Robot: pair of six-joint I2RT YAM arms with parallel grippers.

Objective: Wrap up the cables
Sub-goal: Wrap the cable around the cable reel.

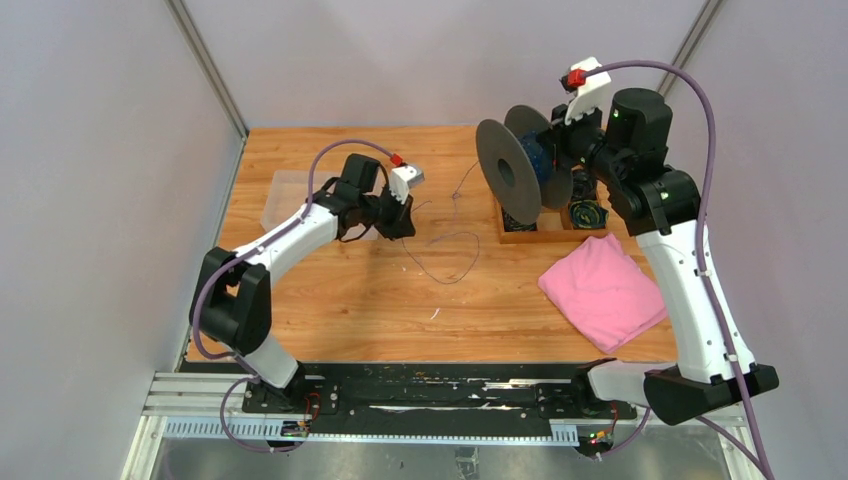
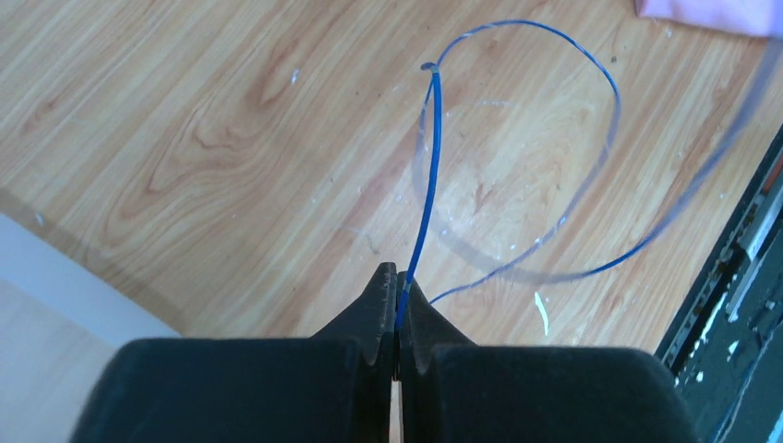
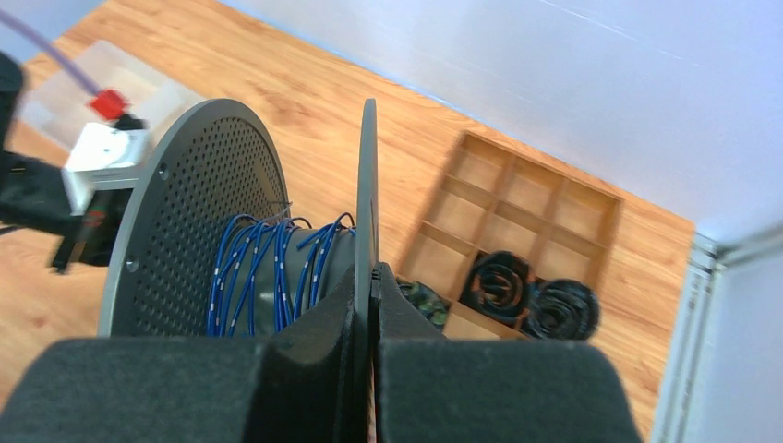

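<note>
Two end effectors are clenched: the left end effector [image 2: 398, 300] pinches a thin blue cable [image 2: 427, 157] that loops over the wooden counter [image 2: 185, 138], while the right end effector [image 3: 373, 277] grips the rim of the spool [image 3: 198, 212].

Pink cloth [image 2: 711, 11] cropped at top edge, cable [image 2: 427, 185] end sticking out past fingers [image 2: 365, 318]

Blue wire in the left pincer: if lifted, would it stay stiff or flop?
Probably floppy: the blue wire curls in a loose loop from the left pincer. Likely very light, being so thin. It seems to bend easily, since more of it winds tightly round the spool.
</note>
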